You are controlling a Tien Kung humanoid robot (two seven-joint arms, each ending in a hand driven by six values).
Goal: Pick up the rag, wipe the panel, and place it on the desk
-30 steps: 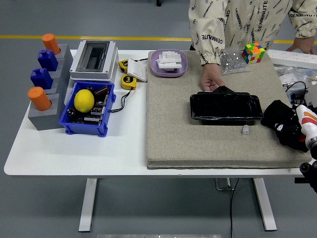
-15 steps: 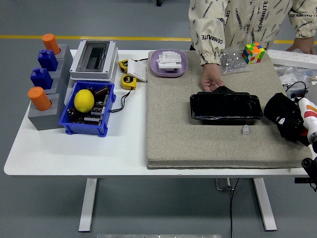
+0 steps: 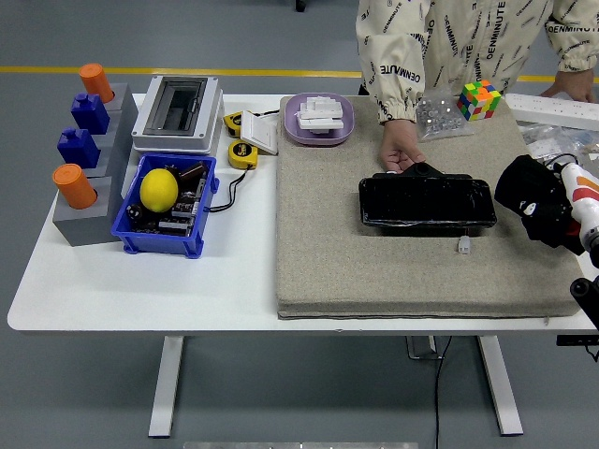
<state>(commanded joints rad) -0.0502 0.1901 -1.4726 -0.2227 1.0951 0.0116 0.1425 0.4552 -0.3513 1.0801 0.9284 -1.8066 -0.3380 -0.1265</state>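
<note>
A glossy black panel point(image 3: 427, 202) lies flat on the grey felt mat point(image 3: 374, 262). A person's hand point(image 3: 400, 153) rests at the panel's far left edge. My right hand point(image 3: 538, 208) comes in from the right edge, just right of the panel. It is shut on a dark black rag point(image 3: 526, 192) that bunches around the fingers and hangs a little above the mat. A small white piece point(image 3: 463, 245) lies on the mat just in front of the panel.
A purple tray point(image 3: 319, 119) of white parts, a bag of small parts point(image 3: 438, 117) and a colour cube point(image 3: 478, 99) stand at the mat's back. A blue bin point(image 3: 167, 204) with a lemon, a grey box point(image 3: 177, 112) and grey block stands point(image 3: 89, 178) fill the left.
My right hand with the black rag has risen and moved slightly back and toward the panel's right end. The person's hand and the panel have not moved.
</note>
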